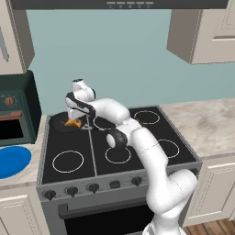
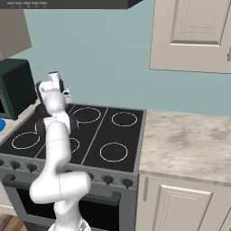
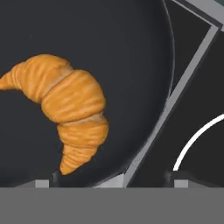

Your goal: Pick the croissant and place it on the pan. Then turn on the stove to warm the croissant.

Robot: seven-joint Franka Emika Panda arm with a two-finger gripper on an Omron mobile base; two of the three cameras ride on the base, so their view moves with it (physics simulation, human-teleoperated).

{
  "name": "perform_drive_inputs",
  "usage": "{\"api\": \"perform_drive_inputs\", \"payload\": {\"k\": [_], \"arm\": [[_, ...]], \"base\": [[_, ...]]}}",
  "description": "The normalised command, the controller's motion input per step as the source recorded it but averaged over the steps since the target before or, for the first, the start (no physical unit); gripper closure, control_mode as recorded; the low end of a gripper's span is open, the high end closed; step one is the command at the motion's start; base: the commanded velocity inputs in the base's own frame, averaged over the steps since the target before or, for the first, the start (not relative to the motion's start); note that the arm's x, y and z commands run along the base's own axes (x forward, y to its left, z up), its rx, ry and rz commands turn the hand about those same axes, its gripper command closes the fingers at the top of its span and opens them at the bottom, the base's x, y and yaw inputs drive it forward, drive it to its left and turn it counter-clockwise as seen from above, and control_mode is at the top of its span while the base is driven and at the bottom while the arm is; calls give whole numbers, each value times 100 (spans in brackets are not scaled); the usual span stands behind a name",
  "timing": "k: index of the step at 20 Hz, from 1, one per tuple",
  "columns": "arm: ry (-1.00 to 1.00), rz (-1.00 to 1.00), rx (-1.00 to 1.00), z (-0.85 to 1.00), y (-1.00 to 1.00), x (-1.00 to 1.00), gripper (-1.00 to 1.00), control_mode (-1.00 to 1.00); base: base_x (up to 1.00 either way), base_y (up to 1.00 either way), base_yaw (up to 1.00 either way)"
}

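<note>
The tool (image 3: 113,181) stood wide and empty low in the hand view, the croissant (image 3: 70,107) lying left of centre inside the pan (image 3: 131,52), and we judged it light, soft and crumbly, best taken gently across its thick middle.

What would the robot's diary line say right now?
croissant: lying in pan | tool: open, just above croissant | stove: knobs untouched

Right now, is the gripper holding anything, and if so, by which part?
Nothing is held. The gripper stands open above the pan, and the croissant lies free on the pan floor, with one fingertip beside its lower tip.
</note>
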Motion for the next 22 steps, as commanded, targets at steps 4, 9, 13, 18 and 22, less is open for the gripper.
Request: {"api": "perform_drive_inputs", "payload": {"k": [4, 9, 13, 18, 22], "arm": [[-17, 0, 4, 30, -88, -46, -100, -100], [-23, 0, 5, 24, -98, -71, -100, -100], [-29, 0, 8, 16, -100, -87, -100, -100], [-35, 0, 10, 4, -100, -97, -100, -100], [-39, 0, 11, 16, -97, -99, -100, -100]], "base": [[0, 0, 0], [0, 0, 0], [0, 0, 0], [0, 0, 0], [0, 0, 0]]}}
